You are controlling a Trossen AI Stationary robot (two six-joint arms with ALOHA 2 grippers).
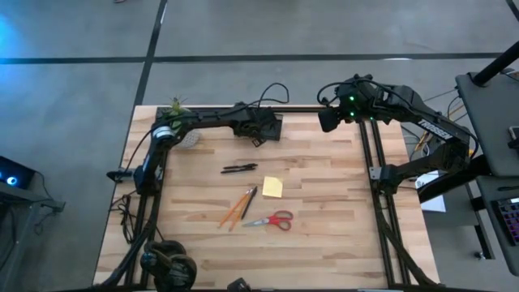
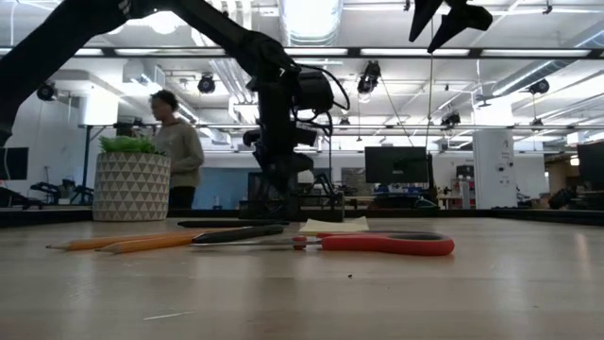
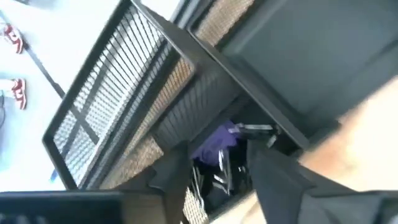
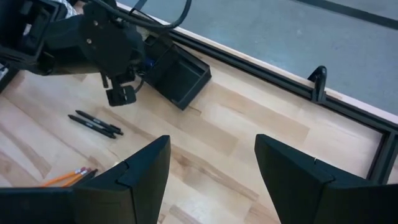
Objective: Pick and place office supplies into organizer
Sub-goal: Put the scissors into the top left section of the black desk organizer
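Note:
The black mesh organizer (image 1: 273, 127) sits at the table's far edge. My left gripper (image 3: 221, 180) hovers open just over it, fingers on either side of a compartment. In that compartment lie the small purple piece (image 3: 216, 143) and a metal clip (image 3: 255, 129). My right gripper (image 4: 211, 174) is open, high above the far right part of the table. On the wood lie two black pens (image 1: 239, 169), the yellow sticky pad (image 1: 272, 187), orange pencils (image 1: 233, 211) with a dark pen (image 1: 249, 201), and red-handled scissors (image 1: 272, 219).
A potted green plant (image 1: 180, 113) in a white patterned pot (image 2: 130, 186) stands at the far left corner, beside the left arm. A black frame rail (image 4: 261, 65) runs along the far edge. A person (image 2: 176, 146) stands in the room beyond.

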